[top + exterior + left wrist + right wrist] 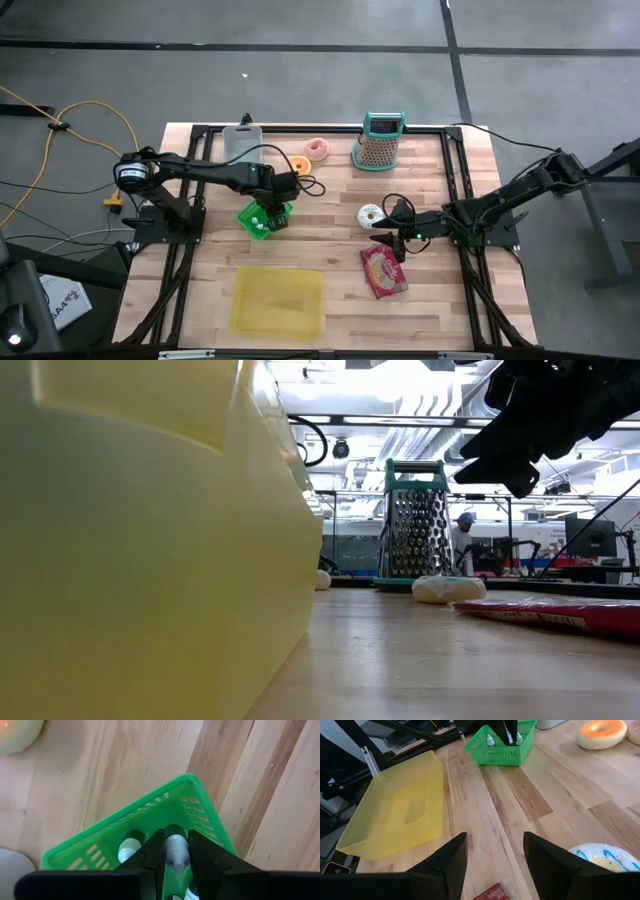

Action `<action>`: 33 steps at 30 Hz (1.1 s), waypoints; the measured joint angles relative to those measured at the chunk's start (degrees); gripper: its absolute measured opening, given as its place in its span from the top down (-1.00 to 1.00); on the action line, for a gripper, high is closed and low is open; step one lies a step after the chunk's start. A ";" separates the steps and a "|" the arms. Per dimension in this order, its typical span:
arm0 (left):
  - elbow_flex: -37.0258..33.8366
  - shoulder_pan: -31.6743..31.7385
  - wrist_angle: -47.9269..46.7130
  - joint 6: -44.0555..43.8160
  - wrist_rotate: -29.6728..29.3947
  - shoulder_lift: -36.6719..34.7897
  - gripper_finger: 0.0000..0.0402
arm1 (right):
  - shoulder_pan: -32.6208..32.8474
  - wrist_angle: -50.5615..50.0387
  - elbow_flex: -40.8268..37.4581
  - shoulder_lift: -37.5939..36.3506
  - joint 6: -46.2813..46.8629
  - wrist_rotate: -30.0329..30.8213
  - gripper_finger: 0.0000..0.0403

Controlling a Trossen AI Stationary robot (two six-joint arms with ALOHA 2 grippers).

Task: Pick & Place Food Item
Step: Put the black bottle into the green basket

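A green mesh basket [265, 216] stands on the wooden table left of centre, with small dropper bottles upright in it [129, 851]. My left gripper [176, 834] reaches down into the basket [502, 742] and is shut on one small bottle [176, 854]. My right gripper [495, 845] waits open above the table at the right, next to a white iced donut [371, 213] and a red food packet [384, 270]. A yellow tray [278, 300] lies near the front edge. My left gripper pinches the small bottle at its capped top [176, 845] between its two fingers [152, 857]. The fingers come from above, pointing steeply down into the basket. The bottle stands upright within the basket walls; whether its base rests on the basket floor I cannot tell.
A metal grater [380, 142] stands at the back, with a pink donut [319, 148], an orange donut [298, 165] and a pale board [242, 142] to its left. Bare wood lies between the basket and the yellow tray [395, 810].
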 joint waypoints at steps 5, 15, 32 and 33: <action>0.00 0.00 -0.09 -0.19 0.00 0.00 0.62 | -0.01 0.01 0.00 0.00 0.01 0.00 0.11; 0.00 0.00 -0.09 -0.66 0.03 0.00 0.49 | 0.00 0.00 0.00 0.00 0.01 0.00 0.11; 0.00 0.48 -0.17 -1.02 0.02 -1.07 0.44 | 0.01 0.00 0.00 0.00 0.00 0.00 0.11; 0.00 0.68 -0.13 -1.00 0.02 -1.73 0.44 | 0.00 0.01 0.00 0.00 0.01 0.00 0.11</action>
